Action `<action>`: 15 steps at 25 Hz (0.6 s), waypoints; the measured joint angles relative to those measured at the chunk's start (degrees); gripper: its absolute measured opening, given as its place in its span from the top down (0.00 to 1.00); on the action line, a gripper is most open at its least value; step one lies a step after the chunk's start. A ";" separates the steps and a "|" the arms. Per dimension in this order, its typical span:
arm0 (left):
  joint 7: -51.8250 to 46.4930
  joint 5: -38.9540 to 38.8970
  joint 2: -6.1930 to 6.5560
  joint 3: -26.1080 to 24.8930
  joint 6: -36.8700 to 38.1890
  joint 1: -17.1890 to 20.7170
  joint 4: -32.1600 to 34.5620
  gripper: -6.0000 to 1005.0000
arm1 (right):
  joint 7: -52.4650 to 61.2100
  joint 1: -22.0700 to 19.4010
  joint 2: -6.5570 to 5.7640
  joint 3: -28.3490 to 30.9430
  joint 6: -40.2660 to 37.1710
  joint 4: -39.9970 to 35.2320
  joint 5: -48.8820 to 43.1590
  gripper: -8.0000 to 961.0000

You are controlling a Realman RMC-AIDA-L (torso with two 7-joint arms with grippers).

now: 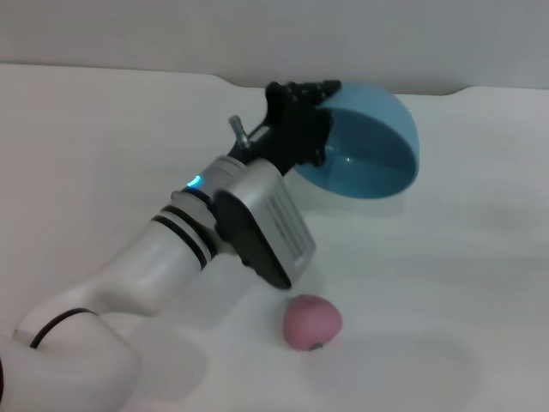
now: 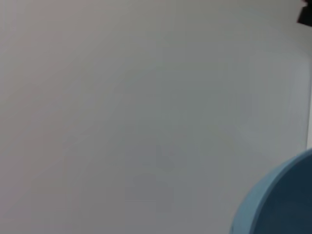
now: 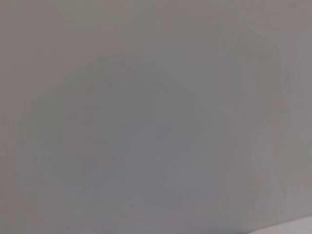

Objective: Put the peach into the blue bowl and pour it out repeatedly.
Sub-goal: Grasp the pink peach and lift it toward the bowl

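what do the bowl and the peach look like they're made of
Blue bowl, tipped in the left gripper: glossy, light reflections inside, probably glazed ceramic or hard plastic. Peach, lying on the table: matte, even pink, no shine; possibly a foam or plastic replica, though real fruit can't be excluded.

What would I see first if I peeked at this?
The blue bowl, held up off the white table and tipped on its side by the left gripper clamped on its rim. Nearer the robot, the pink peach lies on the table, outside the bowl.

Soft, even light with faint shadows on the table [image 1: 446, 283]; both wrist views blurred
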 joint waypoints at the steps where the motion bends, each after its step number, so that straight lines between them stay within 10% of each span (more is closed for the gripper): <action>1: -2.68 -0.76 -0.01 -0.71 0.15 0.00 0.22 0.99 | -1.71 0.15 0.02 -0.05 -0.88 0.37 -0.01 0.51; 8: -18.95 -5.71 0.83 -12.01 8.44 0.96 6.29 0.99 | -8.78 1.80 -0.17 -3.13 -8.38 1.12 -2.95 0.51; 15: -18.94 -5.40 0.97 -35.31 45.76 1.07 16.82 0.99 | -4.55 9.56 -0.35 -6.97 -15.23 -0.27 -21.03 0.50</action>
